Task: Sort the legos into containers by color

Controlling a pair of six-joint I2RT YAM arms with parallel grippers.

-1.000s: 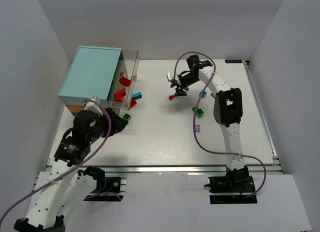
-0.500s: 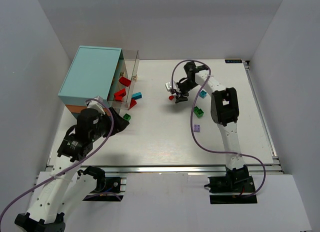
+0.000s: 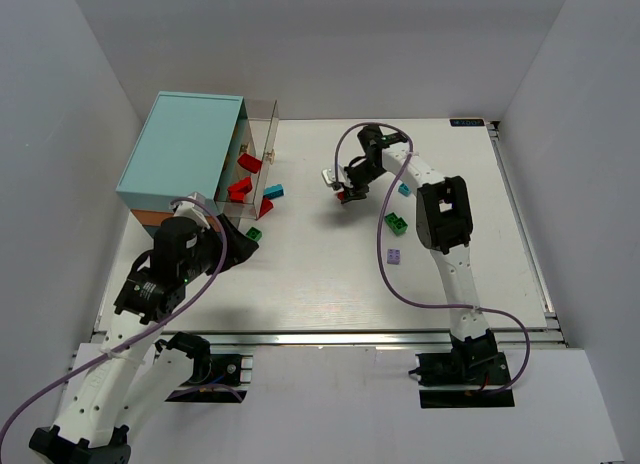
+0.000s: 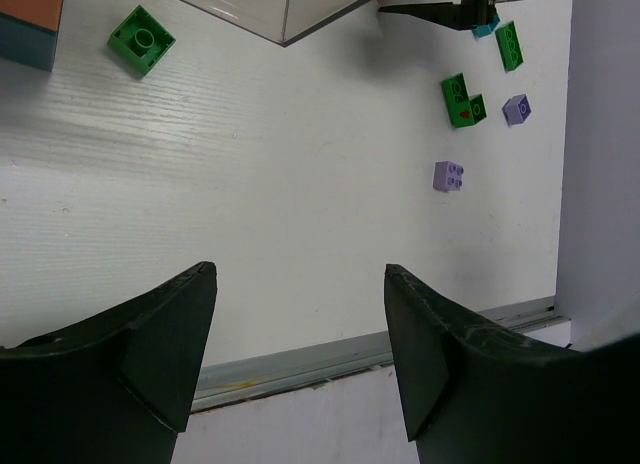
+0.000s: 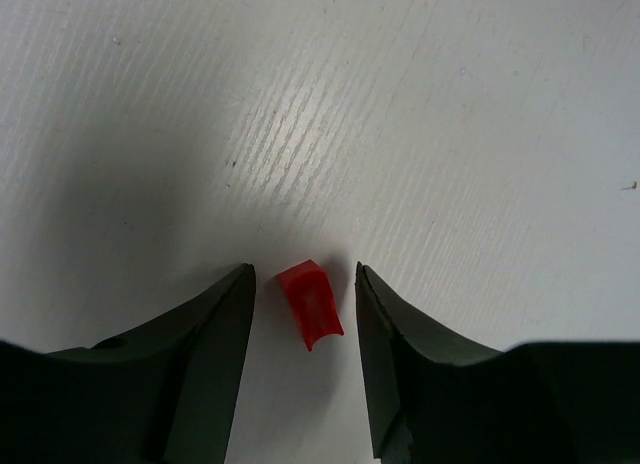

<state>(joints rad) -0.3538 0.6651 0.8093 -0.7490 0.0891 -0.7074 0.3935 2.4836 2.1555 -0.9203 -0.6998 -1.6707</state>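
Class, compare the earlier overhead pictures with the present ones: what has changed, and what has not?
The right gripper has come down over the red brick, its jaws open on either side, not yet gripping. The brick has not moved. The left gripper, cabinet and other bricks stayed where they were.

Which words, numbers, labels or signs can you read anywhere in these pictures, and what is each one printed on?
None can be read. A small dark tag at the table's far edge may carry print, but is too small to read. The legos and cabinet show no lettering.
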